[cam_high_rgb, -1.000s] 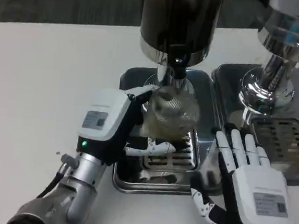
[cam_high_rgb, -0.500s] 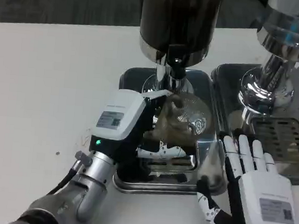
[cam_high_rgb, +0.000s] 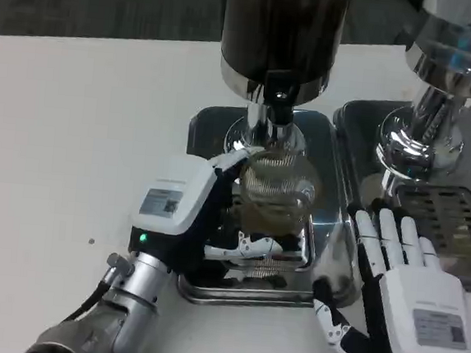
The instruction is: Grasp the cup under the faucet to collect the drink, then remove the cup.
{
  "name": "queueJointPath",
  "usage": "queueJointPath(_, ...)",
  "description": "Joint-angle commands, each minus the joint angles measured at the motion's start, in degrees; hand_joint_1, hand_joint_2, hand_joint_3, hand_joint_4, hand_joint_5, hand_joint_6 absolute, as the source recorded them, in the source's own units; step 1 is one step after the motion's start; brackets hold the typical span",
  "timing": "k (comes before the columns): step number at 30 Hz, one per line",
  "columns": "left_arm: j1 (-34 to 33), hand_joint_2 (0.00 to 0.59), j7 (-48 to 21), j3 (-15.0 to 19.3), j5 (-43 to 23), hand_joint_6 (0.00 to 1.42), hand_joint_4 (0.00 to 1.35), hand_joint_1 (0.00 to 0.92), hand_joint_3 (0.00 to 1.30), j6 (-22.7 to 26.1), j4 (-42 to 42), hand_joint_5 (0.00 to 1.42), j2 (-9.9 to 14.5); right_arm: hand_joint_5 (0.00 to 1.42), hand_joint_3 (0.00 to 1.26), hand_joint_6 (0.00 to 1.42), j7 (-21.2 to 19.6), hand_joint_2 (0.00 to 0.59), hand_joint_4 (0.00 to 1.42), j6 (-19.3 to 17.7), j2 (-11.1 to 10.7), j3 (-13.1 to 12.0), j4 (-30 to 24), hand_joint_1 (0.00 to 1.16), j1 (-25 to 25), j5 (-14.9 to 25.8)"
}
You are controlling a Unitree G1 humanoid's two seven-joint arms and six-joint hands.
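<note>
Both hands in view: left hand (cam_high_rgb: 184,213) wraps the clear ribbed plastic cup (cam_high_rgb: 276,188) under the chrome faucet spout (cam_high_rgb: 275,124) over the steel drip tray (cam_high_rgb: 201,282), right hand (cam_high_rgb: 410,301) rests spread beside; squeezing or tilting could spill.

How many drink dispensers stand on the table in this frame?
2. The dark cylindrical drink dispenser stands at centre over the steel drip tray; the shiny chrome dispenser stands at the right edge, cut off by the frame, so more may be hidden.
</note>
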Motion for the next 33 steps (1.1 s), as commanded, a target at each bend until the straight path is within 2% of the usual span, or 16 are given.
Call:
queueJointPath(1, 0.57, 0.040, 0.84, 0.32, -0.26, 0.78, 0.35, 0.319, 0.25, 0.46, -0.52, 0.74, 0.84, 0.00, 0.06, 0.08, 0.24, 0.431, 0.00, -0.18, -0.24, -0.34, -0.72, 0.43, 0.04, 0.33)
queueJointPath(5, 0.60, 0.044, 1.33, 0.95, -0.65, 0.70, 0.29, 0.306, 0.21, 1.21, -0.67, 0.70, 1.05, 0.00, 0.06, 0.08, 0.33, 0.430, 0.00, -0.36, -0.25, -0.38, -0.54, 0.43, -0.16, 0.52)
queueJointPath(19, 0.37, 0.046, 1.31, 2.27, -0.84, 0.66, 0.25, 0.321, 0.19, 2.47, -0.58, 0.68, 0.88, 0.00, 0.06, 0.08, 0.37, 0.418, 0.00, -0.29, -0.25, -0.62, -0.39, 0.42, -0.37, 0.93)
queueJointPath(23, 0.78, 0.052, 1.55, 2.54, -1.00, 0.60, 0.24, 0.205, 0.17, 1.00, -1.21, 0.65, 1.25, 0.00, 0.06, 0.08, 0.27, 0.417, 0.00, -0.33, -0.36, -0.75, -0.34, 0.42, -0.39, 1.01)
queueJointPath(28, 2.27, 0.005, 1.83, 3.79, -2.21, 0.48, 0.21, 0.069, 0.15, -3.69, -3.71, 0.58, 3.57, 0.00, 0.06, 0.08, 0.28, 0.417, 0.00, -0.44, -0.46, -0.89, -0.41, 0.42, -0.26, 1.22)
queueJointPath(31, 3.70, 0.000, 2.04, 4.83, -3.17, 0.43, 0.21, 0.040, 0.15, -5.88, -5.90, 0.56, 4.98, 0.00, 0.06, 0.08, 0.39, 0.417, 0.00, -0.55, -0.41, -1.06, -0.33, 0.42, -0.25, 1.63)
queueJointPath(33, 6.36, 0.000, 4.00, 6.52, -3.62, 0.41, 0.21, 0.036, 0.16, -7.44, -10.50, 0.55, 6.61, 0.00, 0.06, 0.08, 0.32, 0.417, 0.00, -0.72, -0.41, -1.23, -0.33, 0.42, -0.15, 2.00)
